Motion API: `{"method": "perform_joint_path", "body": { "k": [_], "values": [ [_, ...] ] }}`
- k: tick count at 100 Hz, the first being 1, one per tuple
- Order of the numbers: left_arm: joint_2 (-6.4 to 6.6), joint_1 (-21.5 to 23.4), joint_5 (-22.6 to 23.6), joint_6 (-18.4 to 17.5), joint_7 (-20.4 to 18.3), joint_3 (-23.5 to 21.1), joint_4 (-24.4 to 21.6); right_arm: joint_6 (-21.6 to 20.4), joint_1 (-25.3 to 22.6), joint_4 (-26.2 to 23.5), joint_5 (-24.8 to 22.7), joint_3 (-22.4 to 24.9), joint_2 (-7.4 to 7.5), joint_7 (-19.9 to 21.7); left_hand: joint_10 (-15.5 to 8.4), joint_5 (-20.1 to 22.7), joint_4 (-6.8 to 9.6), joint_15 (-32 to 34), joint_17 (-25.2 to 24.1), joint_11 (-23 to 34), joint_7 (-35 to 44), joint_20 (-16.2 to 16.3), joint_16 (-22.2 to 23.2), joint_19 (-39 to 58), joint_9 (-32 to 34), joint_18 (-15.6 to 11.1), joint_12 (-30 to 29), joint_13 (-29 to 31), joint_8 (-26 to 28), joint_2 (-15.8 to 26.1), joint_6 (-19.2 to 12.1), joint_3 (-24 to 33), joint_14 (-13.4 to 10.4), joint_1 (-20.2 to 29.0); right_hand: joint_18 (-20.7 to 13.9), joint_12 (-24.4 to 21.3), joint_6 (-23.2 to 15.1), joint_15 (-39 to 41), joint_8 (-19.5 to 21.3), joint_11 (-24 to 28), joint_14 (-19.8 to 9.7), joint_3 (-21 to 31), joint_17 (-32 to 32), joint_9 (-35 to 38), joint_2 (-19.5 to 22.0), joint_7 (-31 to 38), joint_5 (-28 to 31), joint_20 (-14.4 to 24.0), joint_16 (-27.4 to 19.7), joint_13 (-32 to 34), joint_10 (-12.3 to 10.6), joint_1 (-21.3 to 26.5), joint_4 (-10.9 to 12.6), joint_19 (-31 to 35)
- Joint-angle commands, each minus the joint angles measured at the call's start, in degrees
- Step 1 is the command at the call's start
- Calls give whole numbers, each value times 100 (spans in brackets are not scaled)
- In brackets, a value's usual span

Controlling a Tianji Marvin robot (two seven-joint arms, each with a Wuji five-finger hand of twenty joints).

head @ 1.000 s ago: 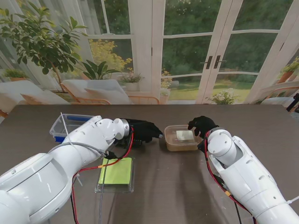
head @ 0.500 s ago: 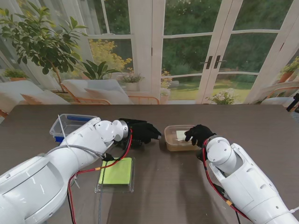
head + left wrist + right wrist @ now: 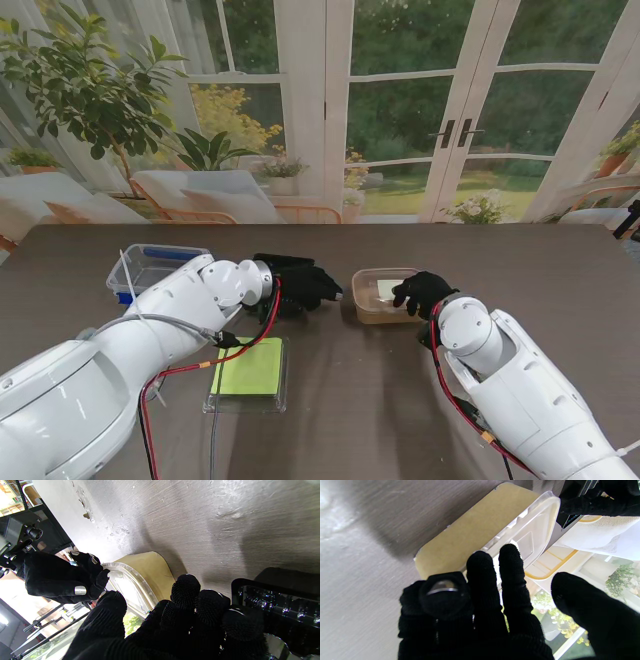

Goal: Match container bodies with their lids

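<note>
Since before, the right hand has crept, fingers apart, over the tan lidded container mid-desk; glass doors behind; left hand loosely curled.

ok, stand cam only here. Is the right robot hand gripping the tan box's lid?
Observer: No. In the right wrist view, two fingertips of the right robot hand lie over the clear lid, and the thumb is spread away from it.
Operator: Lid seated?
Observer: The left wrist view shows its rim lying along the tan box top on that side. The other sides are hidden.
Operator: Black thing by the left robot hand?
Observer: A glossy black box, beside the left robot hand. I can't tell whether it's gripped.
</note>
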Motion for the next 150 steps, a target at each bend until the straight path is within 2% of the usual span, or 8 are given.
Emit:
{"method": "perform_joint_path", "body": {
  "k": [1, 54, 86, 104, 117, 150],
  "values": [
    [5, 2, -18, 37, -104, 6, -50, 6, -32, 26, 10, -20, -24, 106, 153, -58, -58, -54, -148, 11, -16, 1, -57, 35, -28, -293, -33, -41, -23, -48, -39, 44, 431, -93, 30, -52, -1, 3, -20, -39, 150, 202, 558, 42, -33, 71, 47, 128, -53, 108, -43, -44, -78, 36],
    [54, 43, -32, 142, -96, 17, -157, -6, -128, -5, 22, 6, 8, 203, 159, -78, -55, -72, -148, 5, -23, 2, -61, 35, -30, -293, -34, -54, -26, -39, -33, 18, 439, -82, 17, -54, -3, 0, 42, -40, 147, 187, 513, 44, -5, 47, 25, 121, -56, 90, -45, -63, -51, 17],
    [133, 91, -45, 253, -83, 29, -317, -16, -137, 71, 58, -35, -3, 191, 157, -78, -54, -76, -152, 4, -22, 2, -58, 32, -31, -294, -34, -50, -26, -35, -35, 4, 448, -79, 9, -54, 17, 3, 102, -40, 160, 173, 496, 36, 37, 23, -4, 120, -56, 84, -42, -82, -17, 10],
    [176, 114, -42, 280, -67, 33, -396, -17, -126, 74, 87, -30, -26, 131, 147, -69, -53, -77, -152, 4, -18, 2, -57, 32, -33, -294, -34, -52, -24, -34, -37, 0, 442, -75, 13, -55, -65, 5, 137, -41, 175, 157, 467, 22, 105, -213, -408, 120, -53, 65, -22, -88, 59, 1],
    [322, 188, -22, 390, 6, 24, -685, -26, -130, -10, 86, 9, -43, 43, 154, -72, -53, -77, -152, 4, -20, 2, -57, 32, -33, -294, -34, -52, -25, -38, -45, -5, 441, -73, 30, -52, -195, 14, 146, -38, 201, 128, 438, 7, 95, -498, -881, 128, -47, 53, -12, -84, 80, -2],
    [863, 570, 250, 789, 286, -188, -1819, 34, -331, -568, -53, 198, -20, -59, 150, 6, -51, -187, -229, -101, 6, -37, -105, -53, -62, -315, -98, -94, -16, -39, -90, -6, 433, -76, 36, -54, -216, 11, 329, -40, 204, 88, 432, -10, 93, -665, -1034, 140, -43, 42, -9, -92, 86, -9]
  ]
}}
